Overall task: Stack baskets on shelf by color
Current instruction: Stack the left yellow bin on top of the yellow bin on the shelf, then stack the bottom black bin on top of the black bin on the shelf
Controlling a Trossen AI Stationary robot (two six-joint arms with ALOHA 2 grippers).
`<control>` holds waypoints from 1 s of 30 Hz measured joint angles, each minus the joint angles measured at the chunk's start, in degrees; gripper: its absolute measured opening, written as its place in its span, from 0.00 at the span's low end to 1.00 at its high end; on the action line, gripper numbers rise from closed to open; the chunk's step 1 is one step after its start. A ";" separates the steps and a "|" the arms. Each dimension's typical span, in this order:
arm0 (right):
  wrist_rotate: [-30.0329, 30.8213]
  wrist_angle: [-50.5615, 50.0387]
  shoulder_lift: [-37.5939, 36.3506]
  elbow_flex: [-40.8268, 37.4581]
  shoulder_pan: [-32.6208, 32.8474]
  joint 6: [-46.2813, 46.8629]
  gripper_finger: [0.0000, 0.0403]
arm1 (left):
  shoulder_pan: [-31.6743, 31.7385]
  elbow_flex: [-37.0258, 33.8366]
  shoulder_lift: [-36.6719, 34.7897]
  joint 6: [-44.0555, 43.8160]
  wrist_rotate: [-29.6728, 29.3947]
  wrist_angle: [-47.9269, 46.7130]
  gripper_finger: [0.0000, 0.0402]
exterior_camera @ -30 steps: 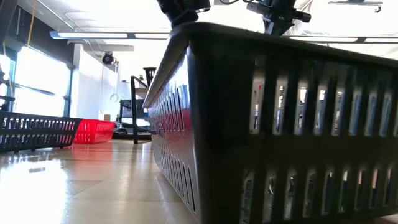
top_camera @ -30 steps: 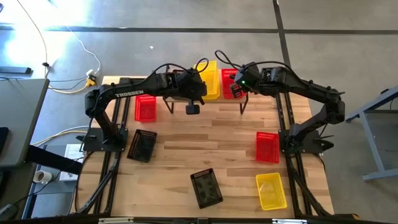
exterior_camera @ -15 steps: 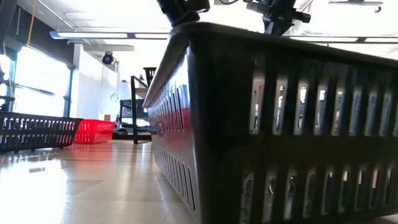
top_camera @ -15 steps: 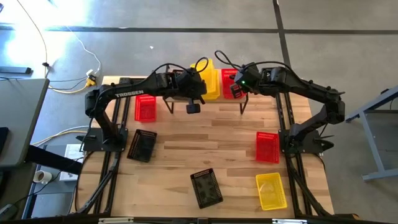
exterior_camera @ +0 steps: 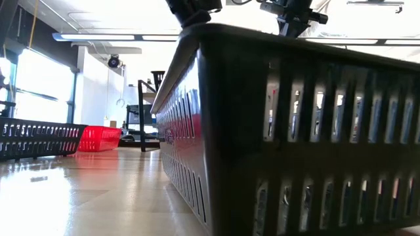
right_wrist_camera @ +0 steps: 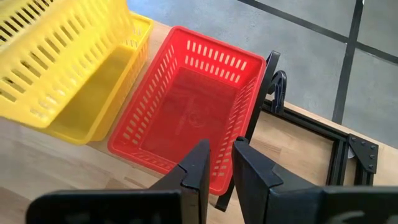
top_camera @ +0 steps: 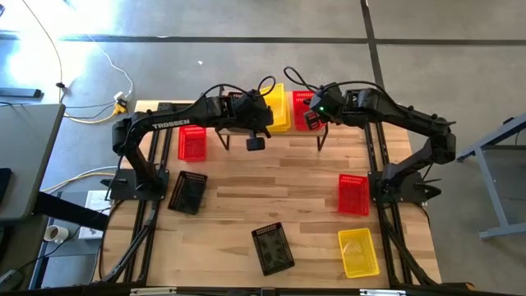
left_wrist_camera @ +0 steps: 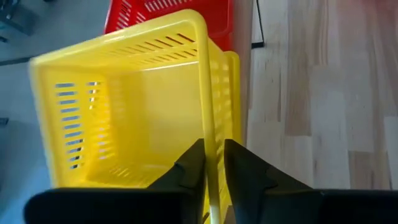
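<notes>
The shelf [top_camera: 271,136] stands at the table's [top_camera: 304,193] far edge, with both arms reaching over it. The left gripper [left_wrist_camera: 212,165] straddles the wall of a tilted yellow basket [left_wrist_camera: 124,106], its fingers [left_wrist_camera: 189,168] set on either side of the rim with a thin gap showing, so the hold looks slack rather than tight; this basket leans into a second yellow basket [right_wrist_camera: 93,99] sitting on the shelf. Just beside them a red basket [right_wrist_camera: 189,118] rests on the shelf's end, close to the edge, with nothing inside. The right gripper [right_wrist_camera: 216,165] hovers above that red basket's near rim, fingers slightly parted and holding nothing. On the tabletop, a red basket [top_camera: 191,141] lies near the left arm, a black basket [top_camera: 187,191] beside it, another black basket [top_camera: 272,247] near the front edge, and a red basket [top_camera: 353,194] with a yellow basket [top_camera: 357,252] along the right side. The middle of the table is open wood.
</notes>
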 joint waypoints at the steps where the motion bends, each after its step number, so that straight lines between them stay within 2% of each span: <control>1: 0.00 0.00 -0.01 0.00 0.01 0.00 0.14 | 0.00 0.00 0.00 0.00 -0.02 0.04 0.13; 12: 0.00 0.00 -0.02 0.00 0.02 0.00 0.14 | 0.00 0.00 -0.02 0.00 -0.17 2.93 0.24; 19: -0.50 0.00 -0.02 0.00 0.01 -0.05 0.14 | 0.15 0.35 -0.80 0.47 -1.78 2.09 0.26; 26: -9.65 -0.02 -0.02 0.00 0.12 -2.33 0.14 | 0.48 8.16 -2.64 0.00 -1.90 -5.13 0.25; 30: -14.87 -0.03 -0.02 0.00 1.50 -4.31 0.14 | 0.46 10.36 -5.00 -0.37 -1.66 -8.59 0.25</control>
